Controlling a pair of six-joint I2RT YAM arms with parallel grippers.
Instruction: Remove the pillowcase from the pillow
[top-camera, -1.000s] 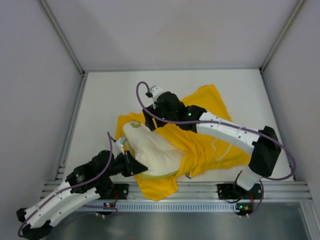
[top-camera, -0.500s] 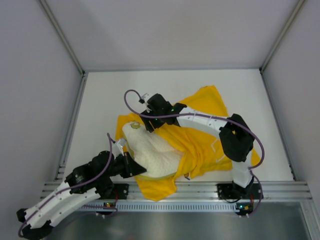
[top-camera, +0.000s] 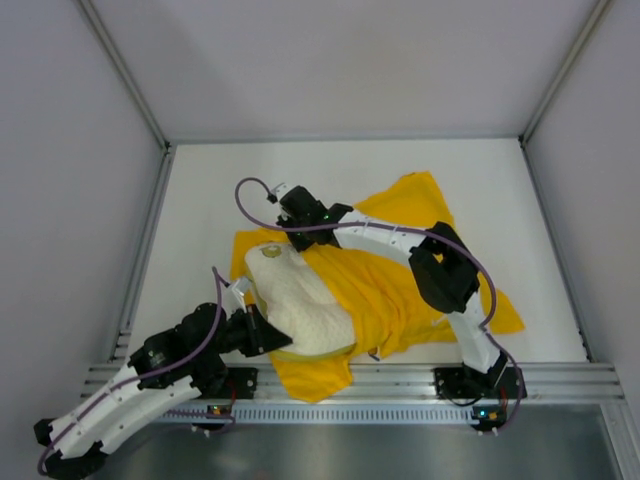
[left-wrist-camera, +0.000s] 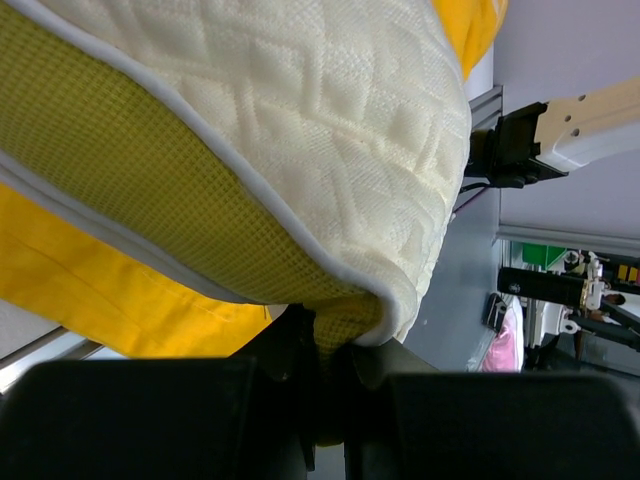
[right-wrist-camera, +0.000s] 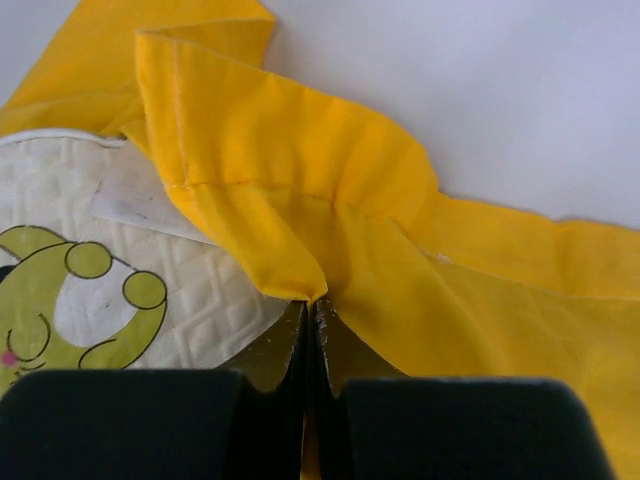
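Observation:
The cream quilted pillow (top-camera: 300, 300) lies near the table's front left, half out of the yellow pillowcase (top-camera: 410, 290), which is bunched to its right and behind it. My left gripper (top-camera: 267, 335) is shut on the pillow's near edge. In the left wrist view its jaws (left-wrist-camera: 335, 345) pinch the pillow's (left-wrist-camera: 300, 130) mesh side band and piping, with pillowcase (left-wrist-camera: 110, 300) underneath. My right gripper (top-camera: 292, 236) sits at the pillow's far end. In the right wrist view it (right-wrist-camera: 312, 305) is shut on a fold of the pillowcase (right-wrist-camera: 330, 200), beside the pillow's (right-wrist-camera: 200, 290) printed face.
The white table (top-camera: 200, 200) is boxed in by grey walls on the left, back and right. A metal rail (top-camera: 400, 380) runs along the near edge, by both arm bases. The right arm arches over the pillowcase.
The right gripper has come down and somewhat left onto the pillow's far end and closed on a pillowcase fold. Its elbow has swung inward. The left arm and pillow have not moved.

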